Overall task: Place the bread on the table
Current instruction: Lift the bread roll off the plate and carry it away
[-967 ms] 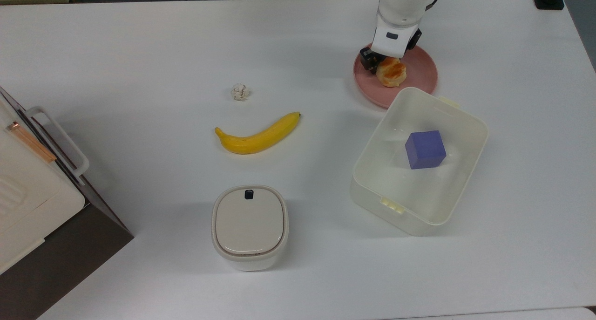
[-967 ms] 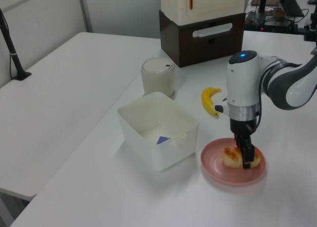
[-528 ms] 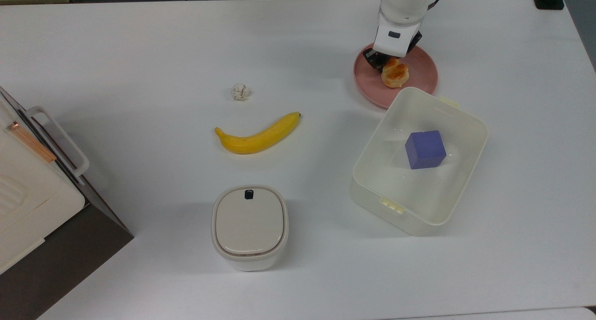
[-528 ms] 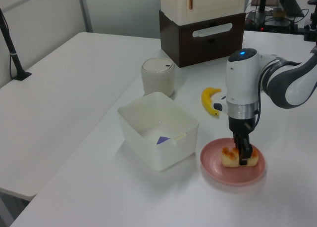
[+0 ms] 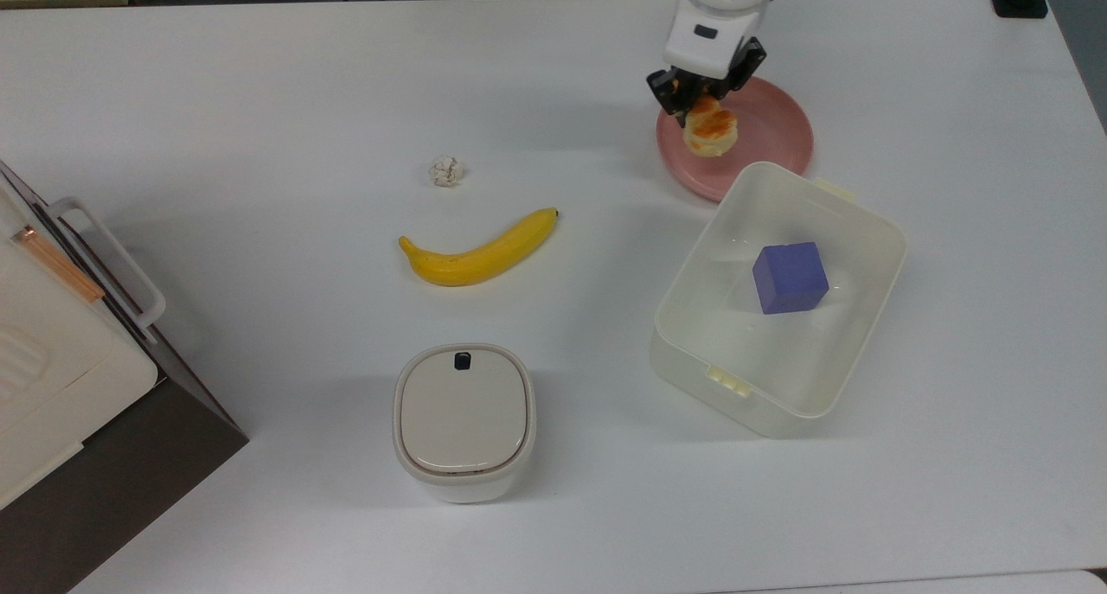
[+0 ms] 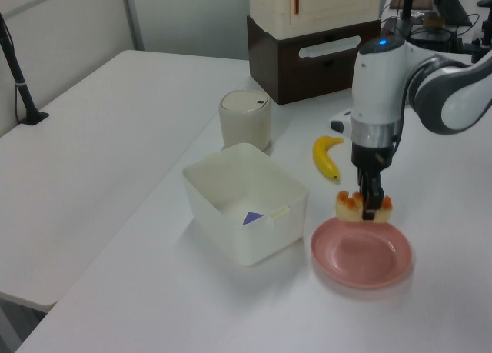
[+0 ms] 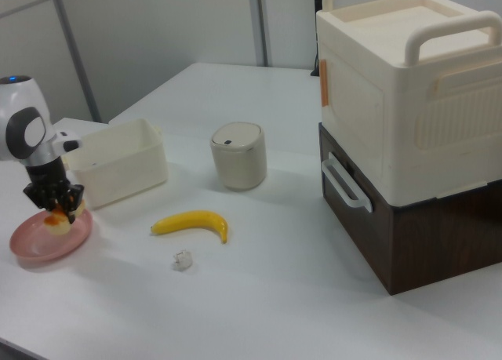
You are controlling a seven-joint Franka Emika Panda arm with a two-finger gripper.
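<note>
The bread (image 5: 710,130) (image 6: 350,208) (image 7: 59,218), a small bun with an orange-brown top, hangs in the air just above the round pink plate (image 5: 770,140) (image 6: 361,254) (image 7: 39,238). My gripper (image 5: 702,101) (image 6: 368,208) (image 7: 55,203) is shut on the bread, pointing straight down, over the plate's edge on the top view's left. The white table (image 5: 259,84) (image 6: 115,138) (image 7: 298,297) lies all around the plate.
A white open bin (image 5: 847,231) holding a purple cube (image 5: 789,277) stands close beside the plate. A banana (image 5: 478,250), a crumpled paper ball (image 5: 446,170) and a lidded cream canister (image 5: 464,419) lie toward the top view's left. A cream and brown box (image 7: 408,125) fills that far edge.
The gripper has risen from the plate with the bread in it and shifted a little toward the top view's left; the plate now lies bare.
</note>
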